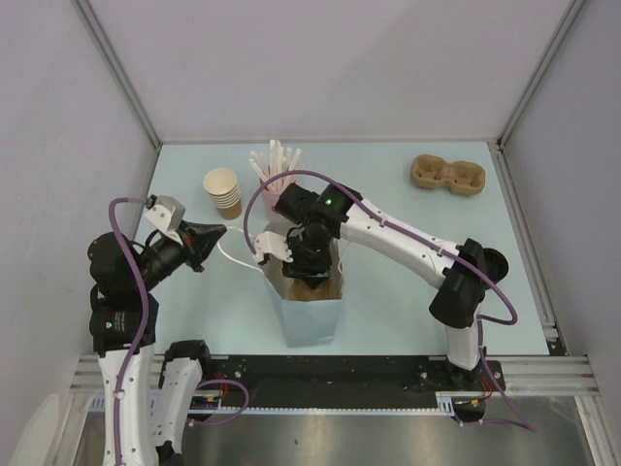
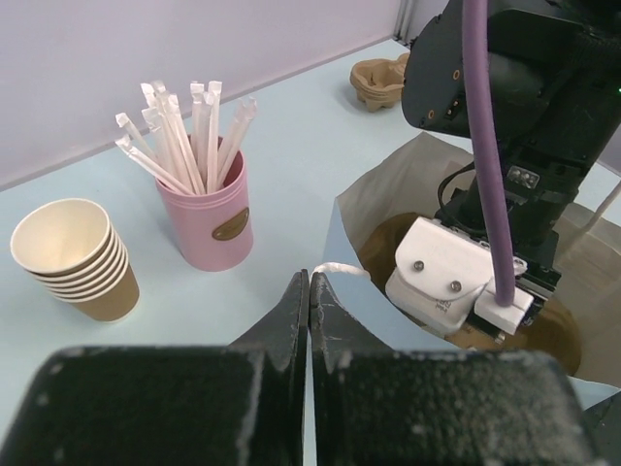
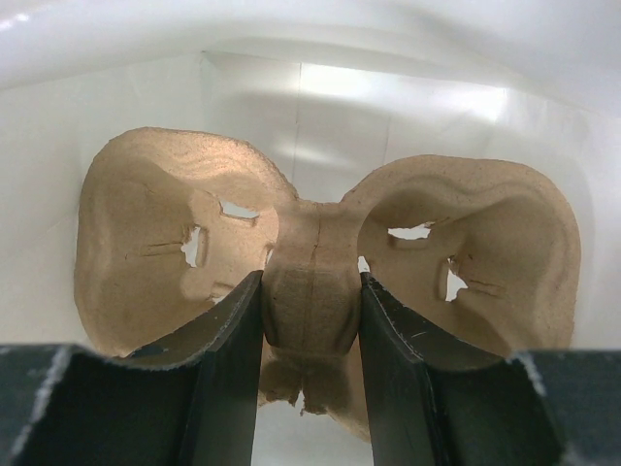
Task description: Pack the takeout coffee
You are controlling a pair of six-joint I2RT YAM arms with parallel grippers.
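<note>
The left claw (image 2: 309, 289) was pinched fully shut on the thin white cord handle (image 2: 340, 268) of the pale blue paper bag (image 1: 310, 328), which stood on the desk. Inside that bag the right claw (image 3: 310, 301) stood partly open, clamped on the narrow middle bridge of a tan moulded-pulp two-cup carrier (image 3: 155, 223) (light and stiff, yet easily crushed). The takeout coffee showed in no view; I judge it soft-walled and spillable, best taken gently round the cup's body.
</note>
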